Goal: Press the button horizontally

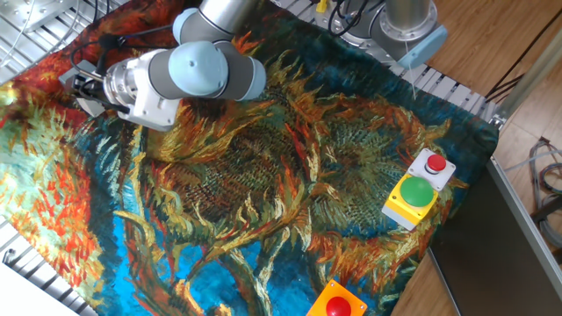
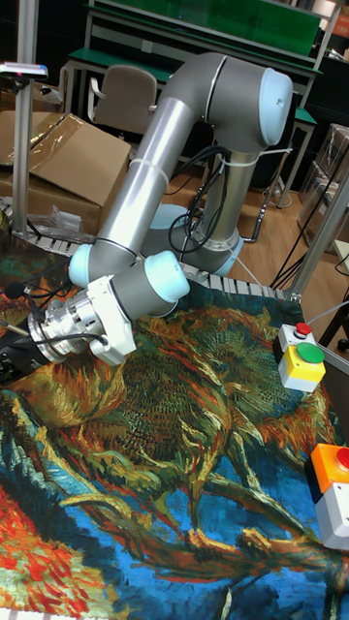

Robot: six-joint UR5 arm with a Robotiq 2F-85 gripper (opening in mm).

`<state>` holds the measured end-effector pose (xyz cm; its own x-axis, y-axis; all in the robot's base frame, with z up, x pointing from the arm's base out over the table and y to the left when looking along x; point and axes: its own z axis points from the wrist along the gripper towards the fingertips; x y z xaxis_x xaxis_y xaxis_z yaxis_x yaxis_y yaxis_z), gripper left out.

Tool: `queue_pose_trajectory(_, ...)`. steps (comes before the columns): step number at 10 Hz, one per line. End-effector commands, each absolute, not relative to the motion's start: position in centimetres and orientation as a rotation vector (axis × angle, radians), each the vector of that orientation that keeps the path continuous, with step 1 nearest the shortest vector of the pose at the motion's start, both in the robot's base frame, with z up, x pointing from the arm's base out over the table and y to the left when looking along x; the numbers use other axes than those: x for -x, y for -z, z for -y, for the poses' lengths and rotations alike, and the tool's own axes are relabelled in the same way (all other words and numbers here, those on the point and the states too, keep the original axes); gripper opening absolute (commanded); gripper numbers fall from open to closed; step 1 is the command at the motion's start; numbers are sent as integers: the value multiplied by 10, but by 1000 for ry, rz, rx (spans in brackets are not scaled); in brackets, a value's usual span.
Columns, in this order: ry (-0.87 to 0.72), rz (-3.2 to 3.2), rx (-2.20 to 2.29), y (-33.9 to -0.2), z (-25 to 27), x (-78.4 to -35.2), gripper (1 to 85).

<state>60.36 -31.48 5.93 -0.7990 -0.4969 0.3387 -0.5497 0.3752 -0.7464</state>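
The button [image 1: 435, 162] is a small red round cap on a light grey, white-topped box [image 1: 443, 175] at the right edge of the painted cloth. The tall fixed view shows the same button [image 2: 301, 329] on its box [image 2: 290, 338] at the right. My gripper [image 1: 77, 87] hangs over the far left of the cloth, a long way from the button. Its dark fingers point left, away from the box. In the tall fixed view the gripper [image 2: 12, 358] is cut off by the left edge. No view shows its fingertips clearly.
A yellow box with a big green button [image 1: 413, 198] touches the grey box on its near side. An orange box with a red dome button [image 1: 338, 304] sits at the cloth's front edge. The sunflower-patterned cloth [image 1: 263, 175] covers the table. My own arm's base [image 1: 399, 26] stands behind.
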Motion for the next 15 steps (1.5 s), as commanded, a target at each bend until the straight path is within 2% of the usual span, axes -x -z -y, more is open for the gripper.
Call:
queue_pose_trajectory(1, -1413, 2567, -966, -57, 318, -601, 657)
queue_pose_trajectory(12, -1454, 2512, -977, -65, 326, -601, 623)
queue_pose_trajectory(15, -1426, 2531, -969, -63, 313, -603, 623)
